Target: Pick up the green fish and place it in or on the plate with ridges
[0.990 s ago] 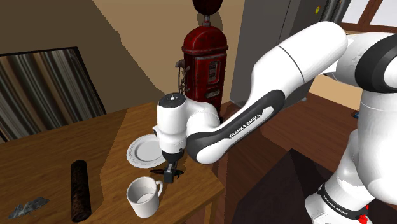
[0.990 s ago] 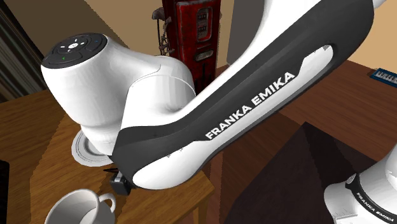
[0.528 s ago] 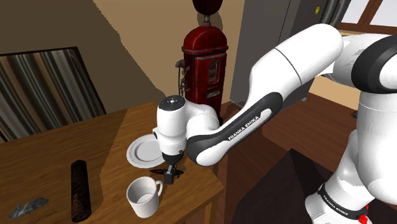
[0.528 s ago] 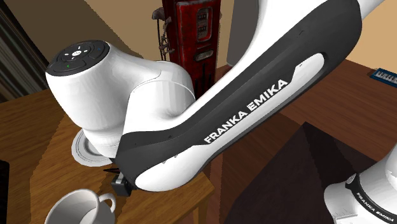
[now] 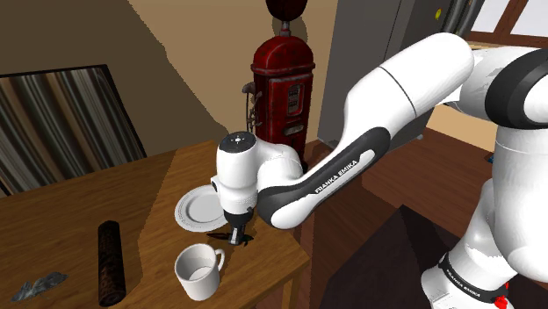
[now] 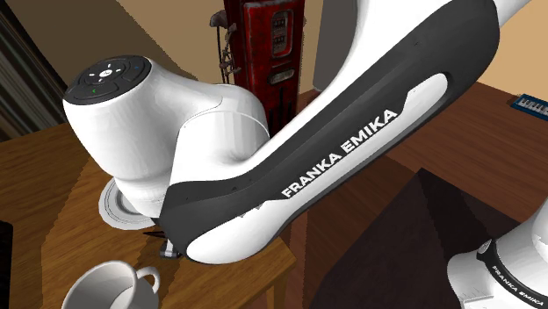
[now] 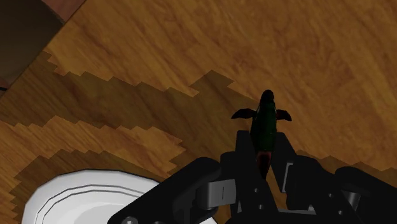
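**Finding.** My gripper (image 7: 263, 151) is clamped on the green fish (image 7: 264, 118). Both fingers (image 7: 245, 147) press its rear part, while the head and side fins project beyond the tips. In the shoulder view I stand low over the wooden table (image 5: 70, 224), just beside the plate with ridges (image 5: 195, 211) and near the white mug (image 5: 200, 270). I cannot tell whether the fish is clear of the tabletop.

**Assessment.** The step in hand is the lift.
- The hold sits toward the tail, so much of the body overhangs.
- I judge the rise should be straight and slow, with no twist of the wrist, lest the fish pivot between the pads.
- The carry to the plate looks short, and the height need only clear the rim.
- Release should come low over the plate's centre, so the fish does not slide off the ridged border.
- The mug lies away from that path and should not be brushed.

**Containers.**
- In the wrist view the plate shows concentric ridges and nothing on its visible face, though my own hand hides part of it.
- The mug's interior shows plain white, with no contents seen.
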`<action>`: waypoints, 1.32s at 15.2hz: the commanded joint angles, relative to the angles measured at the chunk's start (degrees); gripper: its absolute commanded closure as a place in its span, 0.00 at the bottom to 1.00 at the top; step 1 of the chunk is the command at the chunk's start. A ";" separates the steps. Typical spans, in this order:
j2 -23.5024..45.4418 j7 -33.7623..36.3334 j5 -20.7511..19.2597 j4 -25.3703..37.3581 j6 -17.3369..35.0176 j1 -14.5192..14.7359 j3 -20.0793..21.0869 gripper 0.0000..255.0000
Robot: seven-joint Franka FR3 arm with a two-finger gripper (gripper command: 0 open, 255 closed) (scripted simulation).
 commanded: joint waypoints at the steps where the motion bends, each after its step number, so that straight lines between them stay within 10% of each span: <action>1: 0.01 0.00 0.00 -0.01 0.00 0.01 0.00 1.00; 20: -6.89 -3.88 5.06 4.44 -10.51 -1.43 2.06 1.00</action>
